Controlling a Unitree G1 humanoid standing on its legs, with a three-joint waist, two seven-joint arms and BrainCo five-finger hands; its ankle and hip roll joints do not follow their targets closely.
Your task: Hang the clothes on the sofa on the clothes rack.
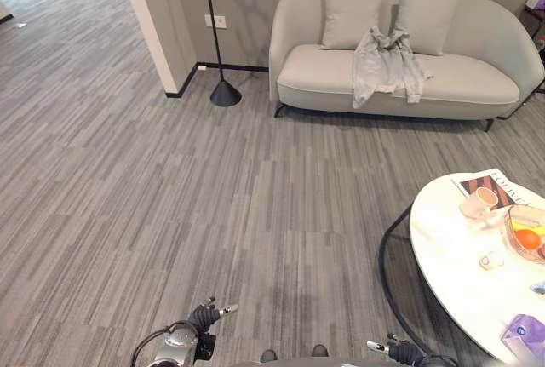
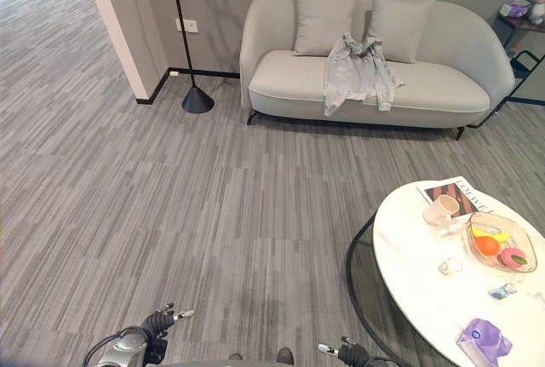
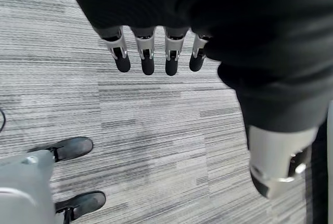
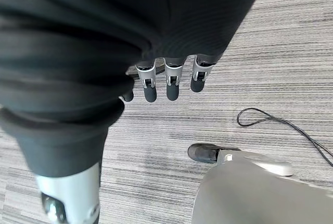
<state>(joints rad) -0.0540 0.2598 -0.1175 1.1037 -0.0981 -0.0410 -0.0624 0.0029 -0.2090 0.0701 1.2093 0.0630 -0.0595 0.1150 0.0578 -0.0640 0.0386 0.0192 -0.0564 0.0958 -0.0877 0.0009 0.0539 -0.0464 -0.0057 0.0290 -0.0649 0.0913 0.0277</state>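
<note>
A light grey garment point(image 1: 385, 65) lies crumpled on the seat of the pale sofa point(image 1: 324, 69), draped partly over the front edge, also seen as the garment point(image 2: 356, 71) in the right eye view. My left hand point(image 1: 207, 314) hangs low at the bottom of the view, far from the sofa, its fingers point(image 3: 147, 55) straight and holding nothing. My right hand point(image 1: 393, 349) hangs at the bottom right, fingers point(image 4: 172, 83) relaxed and empty above the carpet.
A black floor lamp point(image 1: 224, 90) stands left of the sofa by a wall corner point(image 1: 157, 35). A white oval table point(image 1: 451, 256) at the right carries a cup point(image 1: 477, 203), a magazine point(image 1: 498, 184), a fruit bowl point(image 1: 526, 235) and a purple pack point(image 1: 524, 333). Grey carpet stretches between me and the sofa.
</note>
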